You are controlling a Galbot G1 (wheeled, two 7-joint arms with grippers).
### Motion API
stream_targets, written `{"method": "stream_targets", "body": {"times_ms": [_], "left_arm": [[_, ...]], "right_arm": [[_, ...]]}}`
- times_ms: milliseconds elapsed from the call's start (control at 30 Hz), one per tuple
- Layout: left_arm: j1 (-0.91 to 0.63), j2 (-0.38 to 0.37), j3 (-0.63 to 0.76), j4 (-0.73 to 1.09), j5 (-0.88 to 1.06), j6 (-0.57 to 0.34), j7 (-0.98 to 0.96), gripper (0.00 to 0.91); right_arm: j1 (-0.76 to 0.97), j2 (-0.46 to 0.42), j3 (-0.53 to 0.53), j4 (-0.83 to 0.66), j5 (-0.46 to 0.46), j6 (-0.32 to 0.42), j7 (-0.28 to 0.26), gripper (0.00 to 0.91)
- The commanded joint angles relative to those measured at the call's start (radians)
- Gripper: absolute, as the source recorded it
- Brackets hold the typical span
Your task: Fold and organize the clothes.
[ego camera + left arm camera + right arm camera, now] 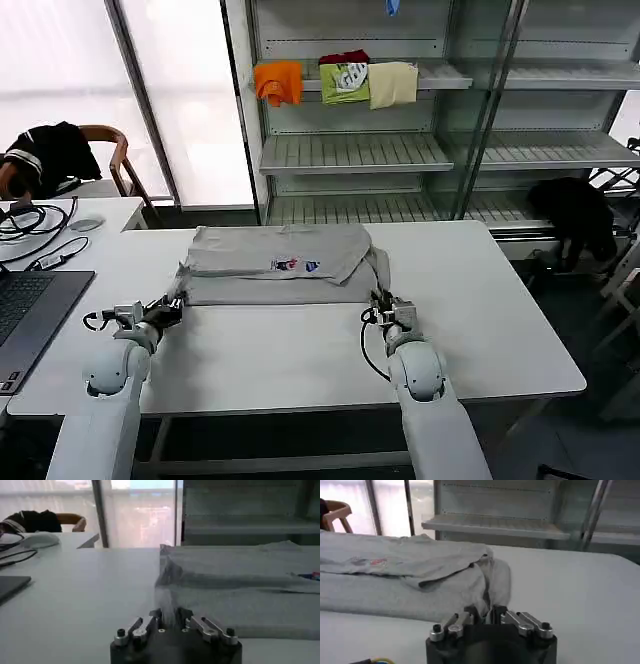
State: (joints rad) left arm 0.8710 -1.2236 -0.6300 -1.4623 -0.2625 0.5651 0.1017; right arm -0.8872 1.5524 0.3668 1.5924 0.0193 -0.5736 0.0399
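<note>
A light grey shirt (275, 262) with a small multicolour chest print (295, 265) lies partly folded on the white desk (500, 320), toward its far edge and roughly midway between the side edges, its upper layer doubled over the lower one. The left gripper (172, 306) sits at the shirt's near left corner, its fingers (155, 617) pressed together on the fabric edge. The right gripper (383, 303) sits at the near right corner, its fingers (470, 614) pinching the bunched cloth there. A laptop (25, 310) rests at the desk's left edge. Behind the desk, orange, green and cream folded garments (340, 80) lie on a shelf.
</note>
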Motion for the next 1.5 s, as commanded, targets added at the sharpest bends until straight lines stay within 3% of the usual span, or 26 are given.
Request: {"method": "stream_targets", "body": {"times_ms": [33, 333, 700, 933, 1200, 1233, 1267, 1300, 1333, 1367, 1500], "left_arm": [[0.005, 0.002, 0.0, -0.002, 0.007, -0.008, -0.005, 0.0], [0.054, 0.008, -0.014, -0.078, 0.015, -0.003, 0.003, 0.0], [0.47, 0.015, -0.171, -0.443, -0.129, 0.012, -0.011, 0.0], [0.733, -0.063, -0.274, -0.645, -0.246, 0.011, -0.076, 0.0], [0.837, -0.115, -0.268, -0.718, -0.289, 0.008, -0.125, 0.02], [0.837, -0.117, -0.268, -0.72, -0.29, 0.009, -0.128, 0.02], [0.837, -0.118, -0.267, -0.723, -0.292, 0.01, -0.13, 0.02], [0.839, -0.118, -0.267, -0.729, -0.293, 0.011, -0.131, 0.04], [0.84, -0.118, -0.266, -0.731, -0.293, 0.011, -0.13, 0.393], [0.84, -0.118, -0.263, -0.736, -0.293, 0.011, -0.132, 0.907], [0.824, -0.122, -0.258, -0.741, -0.279, 0.01, -0.137, 0.907]], "right_arm": [[-0.008, -0.002, 0.002, 0.01, 0.04, -0.006, -0.002, 0.0], [-0.065, -0.019, -0.009, 0.12, 0.118, -0.008, 0.021, 0.0], [-0.362, -0.076, -0.022, 0.425, 0.134, -0.011, 0.045, 0.0], [-0.558, -0.132, 0.008, 0.594, 0.136, -0.01, 0.028, 0.0], [-0.671, -0.141, 0.005, 0.663, 0.106, -0.01, 0.012, 0.0], [-0.679, -0.139, 0.003, 0.666, 0.099, -0.01, 0.01, 0.141], [-0.684, -0.139, 0.003, 0.667, 0.095, -0.01, 0.008, 0.907], [-0.691, -0.138, 0.002, 0.666, 0.088, -0.009, 0.006, 0.907], [-0.693, -0.135, 0.0, 0.664, 0.083, -0.009, 0.009, 0.907], [-0.694, -0.13, -0.001, 0.657, 0.077, -0.009, 0.012, 0.907], [-0.684, -0.11, -0.003, 0.647, 0.068, -0.006, 0.022, 0.907]]}}
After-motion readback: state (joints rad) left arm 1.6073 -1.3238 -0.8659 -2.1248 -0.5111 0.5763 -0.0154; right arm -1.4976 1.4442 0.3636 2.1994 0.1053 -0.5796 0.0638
